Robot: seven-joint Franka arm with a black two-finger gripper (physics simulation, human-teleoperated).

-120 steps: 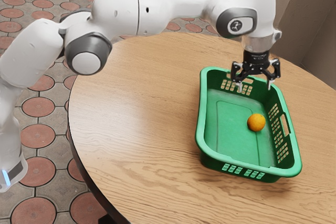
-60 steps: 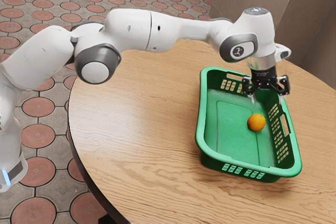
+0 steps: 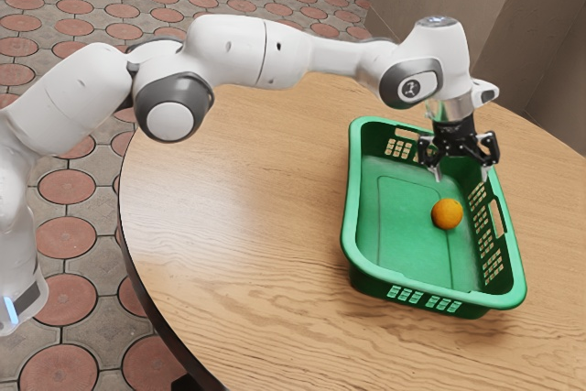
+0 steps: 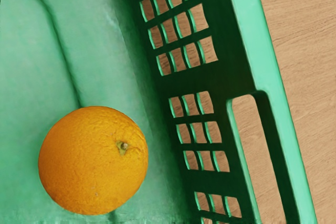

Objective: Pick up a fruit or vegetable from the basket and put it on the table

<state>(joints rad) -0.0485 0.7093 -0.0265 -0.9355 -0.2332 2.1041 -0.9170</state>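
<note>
1. Green plastic basket first: it was sitting on the wood-look desk, toward the exterior view's right, upright and open at the top.
2. Orange was the only fruit I spotted, and yep, it was down inside the basket, on the bottom. It sat near the long wall on the exterior view's right, with a strip of green between it and that wall.
3. Wrist cam gave a nice look at it: bumpy peel, little stem spot facing up at an angle, and the thin groove in the basket's bottom ran right under the fruit.
4. That same wall had bunches of small squarish holes plus a long handle slot, and you could see the desk's wood through them.
5. Now the pincer: spread, fingers well apart, nothing pinched. It was pointing down at the basket's far end, up above the orange and clear of it, so those two weren't touching.
6. White arm came in from the exterior view's left and reached across over the desk, elbow joint with a grey ring and all.
7. Behind and beside the desk, the floor was grey paving with round reddish tiles, pretty snazzy honestly.
</note>
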